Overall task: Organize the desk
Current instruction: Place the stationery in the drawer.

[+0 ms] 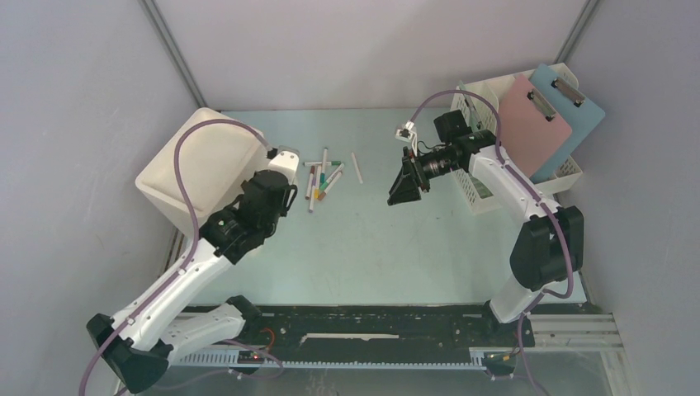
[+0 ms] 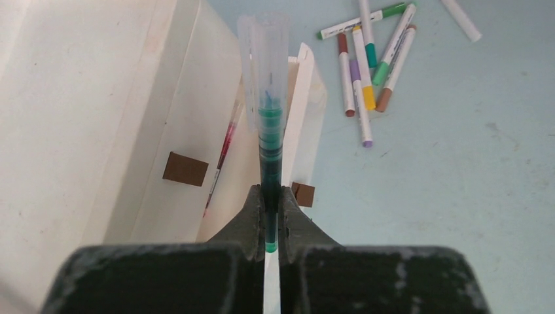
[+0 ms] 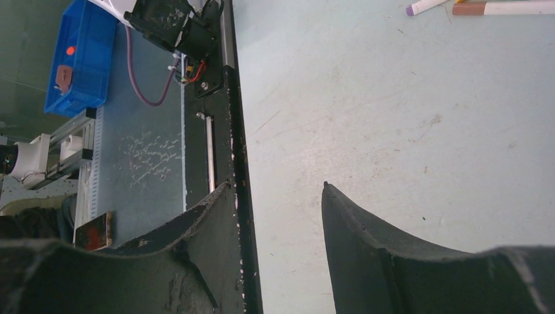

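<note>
Your desk fills the middle of the scene, a pale mint-green top walled by grey panels on the left, far and right sides, with the black rail running along its near edge. Its widest bare stretch lies in the near middle, between the two arms. The white bin sits at the far left, tight against the left panel. The white perforated rack fills the far right corner and holds a pink clipboard and a blue clipboard leaning against the right wall. Your right gripper hovers above bare tabletop right of center, just left of the rack, jaws apart with nothing between them. Your left gripper is at the bin's right edge, jaws pressed together on a green marker whose clear cap points out over the bin's rim. A loose cluster of markers lies on the desk just right of the bin, with one white marker a little apart on its right. A red pen lies in the narrow white case beside the bin.
</note>
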Available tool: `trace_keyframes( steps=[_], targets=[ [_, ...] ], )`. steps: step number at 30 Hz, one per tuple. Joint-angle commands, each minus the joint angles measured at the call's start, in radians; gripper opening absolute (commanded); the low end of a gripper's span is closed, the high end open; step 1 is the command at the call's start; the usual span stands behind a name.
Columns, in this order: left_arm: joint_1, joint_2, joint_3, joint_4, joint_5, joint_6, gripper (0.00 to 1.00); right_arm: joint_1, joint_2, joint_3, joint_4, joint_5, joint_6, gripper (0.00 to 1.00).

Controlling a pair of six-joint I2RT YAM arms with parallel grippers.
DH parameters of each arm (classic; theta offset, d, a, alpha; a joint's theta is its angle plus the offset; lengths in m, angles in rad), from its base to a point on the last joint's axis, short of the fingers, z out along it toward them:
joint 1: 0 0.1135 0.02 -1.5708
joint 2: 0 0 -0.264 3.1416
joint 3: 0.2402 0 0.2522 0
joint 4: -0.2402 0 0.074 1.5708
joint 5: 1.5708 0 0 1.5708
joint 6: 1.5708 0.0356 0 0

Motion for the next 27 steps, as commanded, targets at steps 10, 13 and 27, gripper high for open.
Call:
trace_keyframes(
  steps=[10, 13, 27],
  targets=[
    [0.024, 0.117, 0.005, -0.060, -0.149, 0.081, 0.05, -0.009, -0.034, -0.005, 0.007, -0.006, -0.026, 0.60],
    [0.025, 0.156, 0.006, -0.083, -0.190, 0.082, 0.05, -0.009, -0.033, -0.005, 0.008, -0.006, -0.028, 0.60],
    [0.028, 0.220, -0.005, -0.109, -0.260, 0.073, 0.28, -0.011, -0.026, -0.005, 0.001, -0.009, -0.035, 0.60]
  ],
)
